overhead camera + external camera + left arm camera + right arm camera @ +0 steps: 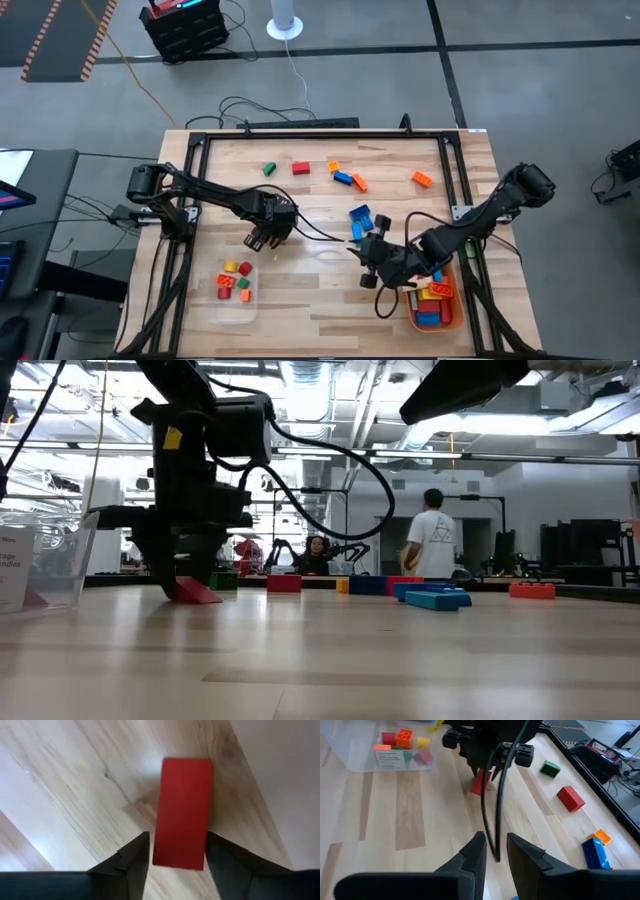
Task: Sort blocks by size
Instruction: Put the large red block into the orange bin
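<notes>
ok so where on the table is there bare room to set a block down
Bare wood runs along the near edge between the clear tray and the orange tray, and at the left corner beyond the left gripper. Crowded: the far strip of scattered blocks, and around the right gripper.

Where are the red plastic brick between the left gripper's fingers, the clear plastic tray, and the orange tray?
Red plastic brick [182, 812], left wrist view: middle of its smooth face.
Clear plastic tray [390, 762], right wrist view: its labelled side wall.
Orange tray [459, 312], high view: its right rim.
</notes>
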`<move>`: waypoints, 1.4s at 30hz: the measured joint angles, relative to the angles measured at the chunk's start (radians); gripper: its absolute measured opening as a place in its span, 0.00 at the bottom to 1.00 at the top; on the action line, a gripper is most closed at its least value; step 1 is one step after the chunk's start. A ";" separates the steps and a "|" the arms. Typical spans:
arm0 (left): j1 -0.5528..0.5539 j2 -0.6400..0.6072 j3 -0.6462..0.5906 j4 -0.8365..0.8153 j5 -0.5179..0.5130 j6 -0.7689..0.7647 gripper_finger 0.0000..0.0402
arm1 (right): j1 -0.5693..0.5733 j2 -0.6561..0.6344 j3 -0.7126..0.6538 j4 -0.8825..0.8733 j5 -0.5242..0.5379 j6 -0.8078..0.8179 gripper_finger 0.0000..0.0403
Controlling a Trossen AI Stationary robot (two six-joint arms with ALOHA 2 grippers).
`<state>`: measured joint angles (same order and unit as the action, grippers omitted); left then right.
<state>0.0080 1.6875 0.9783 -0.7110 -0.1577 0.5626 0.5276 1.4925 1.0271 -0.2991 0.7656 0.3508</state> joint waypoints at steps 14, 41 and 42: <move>0.013 -0.017 0.035 0.041 -0.003 -0.081 0.31 | 0.106 -0.057 0.001 -0.116 -0.002 0.106 0.27; 0.076 -0.163 0.048 0.404 0.687 -0.419 0.32 | -0.106 0.256 0.179 0.208 -0.077 -0.835 0.59; 0.071 -0.164 0.048 0.410 0.686 -0.422 0.32 | -0.108 0.269 0.191 0.220 -0.077 -0.855 0.61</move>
<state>0.0785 1.5238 1.0267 -0.3014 0.5287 0.1404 0.4196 1.7619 1.2176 -0.0790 0.6888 -0.5041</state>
